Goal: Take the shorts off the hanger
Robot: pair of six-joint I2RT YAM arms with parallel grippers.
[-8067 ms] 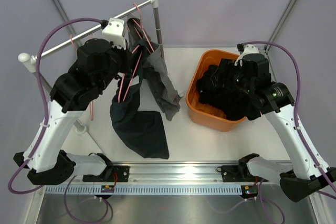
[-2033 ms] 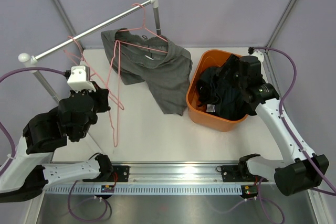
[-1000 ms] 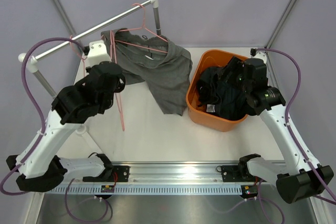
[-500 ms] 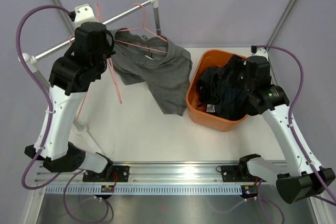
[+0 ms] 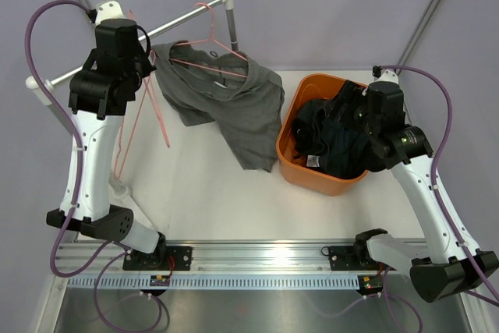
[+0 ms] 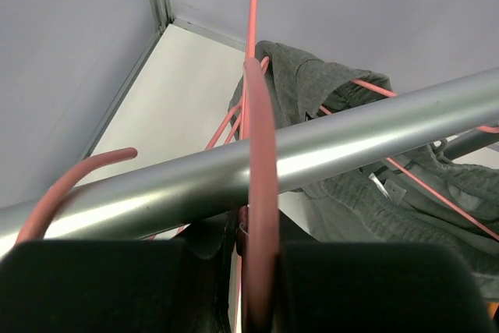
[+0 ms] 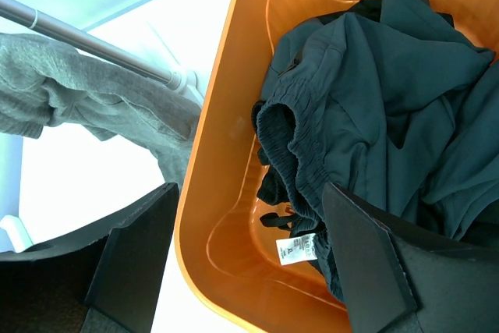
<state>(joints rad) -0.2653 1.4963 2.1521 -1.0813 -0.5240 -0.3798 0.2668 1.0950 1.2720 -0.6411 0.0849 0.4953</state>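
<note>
Mid-grey shorts (image 5: 234, 95) hang on a pink hanger (image 5: 217, 35) hooked over the metal rail (image 5: 175, 25); they also show in the left wrist view (image 6: 355, 193) and the right wrist view (image 7: 93, 91). My left gripper (image 5: 143, 64) is up at the rail, shut on the wire of a bare pink hanger (image 5: 152, 107). That wire (image 6: 261, 193) runs between its fingers and crosses the rail (image 6: 156, 193). Dark shorts (image 5: 335, 142) lie piled in the orange basket (image 5: 290, 163). My right gripper (image 7: 249, 263) hovers open over the basket's rim (image 7: 207, 193), holding nothing.
A second bare pink hook (image 6: 66, 189) curls over the rail to the left of my left fingers. The rail's upright post (image 5: 231, 33) stands behind the grey shorts. A white size label (image 7: 295, 249) shows on the dark shorts in the basket.
My left arm has swung to the left at about the same height, still holding the bare pink hanger. The right arm has hardly moved.
</note>
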